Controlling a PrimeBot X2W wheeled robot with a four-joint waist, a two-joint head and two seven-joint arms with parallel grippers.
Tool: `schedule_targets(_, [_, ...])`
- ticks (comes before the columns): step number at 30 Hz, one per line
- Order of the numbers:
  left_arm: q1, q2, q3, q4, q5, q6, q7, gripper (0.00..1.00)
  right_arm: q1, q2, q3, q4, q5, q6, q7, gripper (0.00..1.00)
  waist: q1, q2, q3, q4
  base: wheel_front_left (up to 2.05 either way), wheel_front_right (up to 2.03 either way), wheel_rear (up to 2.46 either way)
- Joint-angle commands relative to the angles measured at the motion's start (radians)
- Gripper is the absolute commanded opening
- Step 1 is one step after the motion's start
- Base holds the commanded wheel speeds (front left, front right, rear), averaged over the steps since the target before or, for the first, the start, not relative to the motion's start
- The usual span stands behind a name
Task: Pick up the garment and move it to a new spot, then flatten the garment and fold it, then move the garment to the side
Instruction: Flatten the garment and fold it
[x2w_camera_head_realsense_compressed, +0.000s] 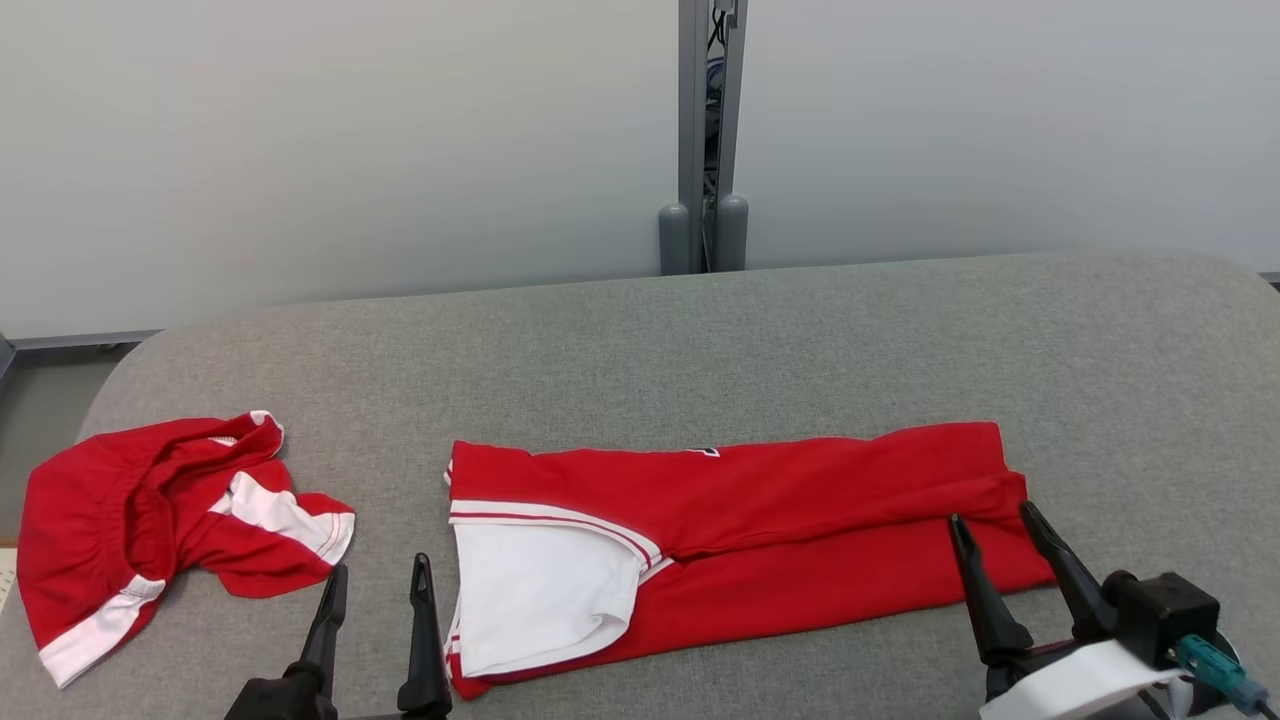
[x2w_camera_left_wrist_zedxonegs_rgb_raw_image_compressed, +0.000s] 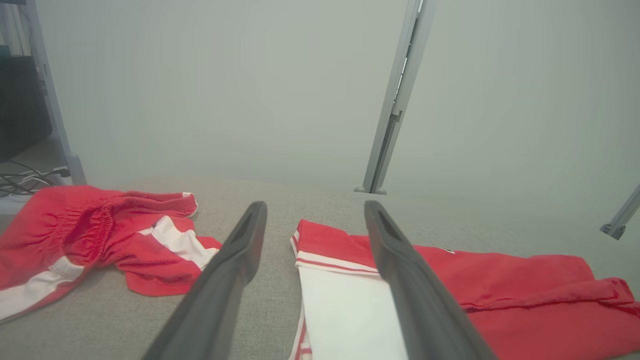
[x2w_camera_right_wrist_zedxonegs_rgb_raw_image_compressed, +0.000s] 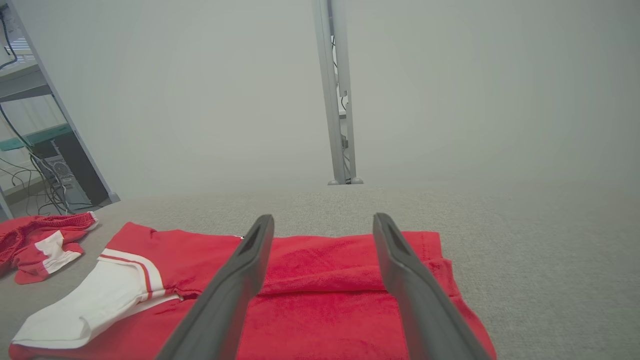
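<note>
The shirt (x2w_camera_head_realsense_compressed: 760, 510) lies on the surface (x2w_camera_head_realsense_compressed: 700, 340) as a long strip, so folding looks part done. The left gripper (x2w_camera_head_realsense_compressed: 380, 563) stands wide and empty beside 1 end, the right gripper (x2w_camera_head_realsense_compressed: 990, 513) likewise over the other. Next probably calls for pinching an end and folding across. Shorts (x2w_camera_head_realsense_compressed: 150, 510) lie apart.

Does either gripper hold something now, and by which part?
Nothing is held. The left gripper and the right gripper have open jaws, with no cloth of the shirt between them.
</note>
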Motion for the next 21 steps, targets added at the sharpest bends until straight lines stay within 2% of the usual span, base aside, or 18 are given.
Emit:
schedule_targets(1, [0.008,-0.004,0.014,-0.004,0.015,-0.009,-0.005,1.00,0.021,0.001,-0.017,-0.018,-0.017,0.000,-0.006,1.00,0.0000,-0.0001,-0.006,0.003,0.00,0.00,0.00])
schedule_targets(8, [0.044,-0.047,0.069,-0.008,0.077,-0.063,-0.005,1.00,0.090,0.030,-0.070,-0.053,-0.048,0.000,-0.006,1.00,0.0000,-0.0001,-0.022,0.006,0.00,0.00,0.00])
schedule_targets(15, [0.051,-0.085,0.116,0.006,0.114,-0.111,-0.005,1.00,0.106,0.044,-0.078,-0.049,-0.045,0.000,-0.006,1.00,0.0000,-0.0001,-0.024,0.006,0.00,0.00,0.00])
schedule_targets(21, [0.043,-0.095,0.132,0.023,0.146,-0.133,-0.005,1.00,0.093,0.046,-0.091,-0.039,-0.035,0.000,-0.006,1.00,0.0000,-0.0001,-0.018,0.006,0.00,0.00,0.00])
